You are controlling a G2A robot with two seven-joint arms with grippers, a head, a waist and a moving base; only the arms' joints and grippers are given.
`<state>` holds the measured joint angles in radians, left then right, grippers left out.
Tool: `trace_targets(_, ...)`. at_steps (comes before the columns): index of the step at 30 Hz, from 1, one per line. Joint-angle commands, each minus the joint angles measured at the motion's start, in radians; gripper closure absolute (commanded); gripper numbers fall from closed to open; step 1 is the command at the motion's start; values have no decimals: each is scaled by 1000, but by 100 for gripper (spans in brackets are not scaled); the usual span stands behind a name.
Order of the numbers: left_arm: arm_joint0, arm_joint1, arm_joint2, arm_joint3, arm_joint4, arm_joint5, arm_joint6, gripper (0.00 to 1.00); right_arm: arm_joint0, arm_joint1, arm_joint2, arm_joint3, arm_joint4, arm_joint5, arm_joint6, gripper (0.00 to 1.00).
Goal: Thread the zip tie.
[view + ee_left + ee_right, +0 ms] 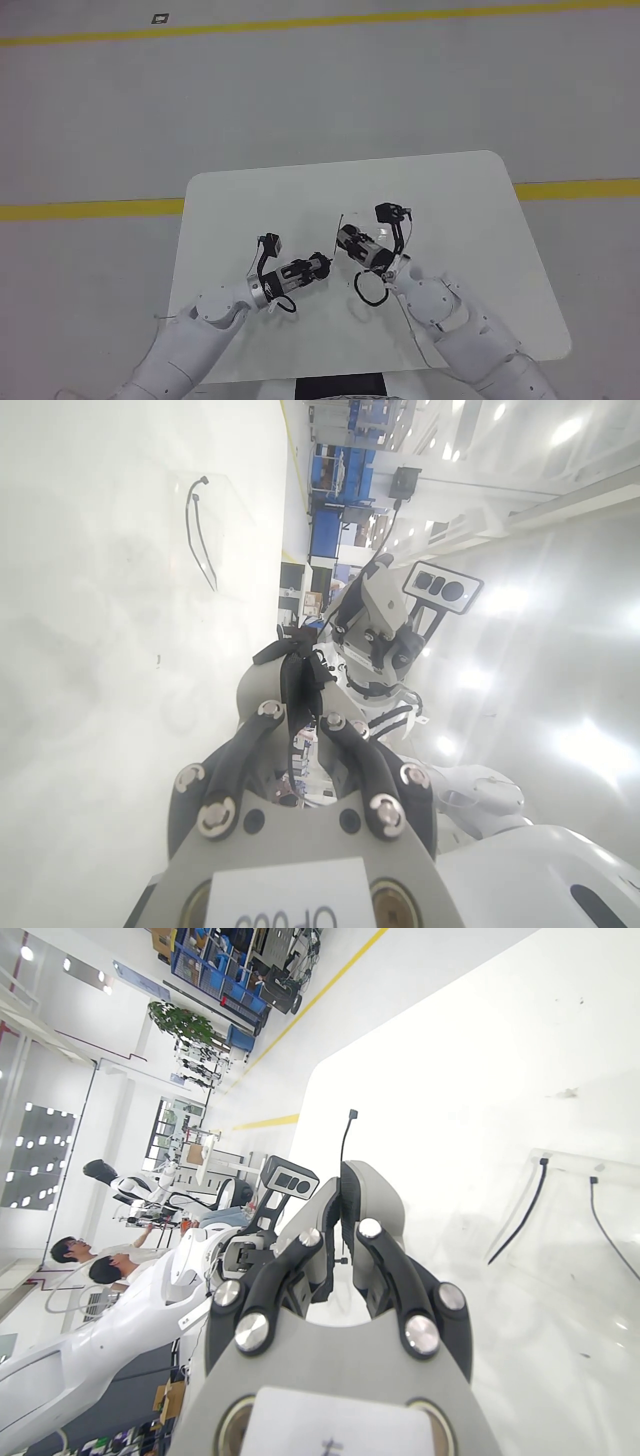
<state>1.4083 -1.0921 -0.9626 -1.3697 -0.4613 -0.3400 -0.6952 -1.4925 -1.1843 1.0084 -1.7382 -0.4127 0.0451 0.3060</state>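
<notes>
Gripping zip tie, right gripper, left gripper closed, clear tray holding two ties

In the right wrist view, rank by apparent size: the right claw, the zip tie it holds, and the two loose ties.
1. right claw, nearest the camera.
2. The two loose ties, alike; unranked.
3. held zip tie, partly hidden in the claw, so unsure.
</notes>
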Motion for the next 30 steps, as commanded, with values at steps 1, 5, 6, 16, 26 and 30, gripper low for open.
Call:
trace_targets(1, 0, 0, 0, 0, 0, 0, 0, 100, 0, -2, -4, 2, -5, 6, -4, 100)
trace_targets(5, 0, 0, 0, 0, 0, 0, 0, 100, 0, -5, -8, 5, -8, 15, -7, 100)
trace_targets(6, 0, 0, 0, 0, 0, 0, 0, 100, -1, -5, -9, 6, -8, 16, -6, 100)
trace_targets(16, 0, 0, 0, 0, 0, 0, 0, 100, -1, -10, -10, 10, -14, 18, -1, 100)
trace_targets(26, 0, 0, 0, 0, 0, 0, 0, 100, -4, -14, -8, 14, -14, 19, 5, 100)
trace_targets(30, 0, 0, 0, 0, 0, 0, 0, 100, -4, -15, -8, 15, -14, 21, 8, 100)
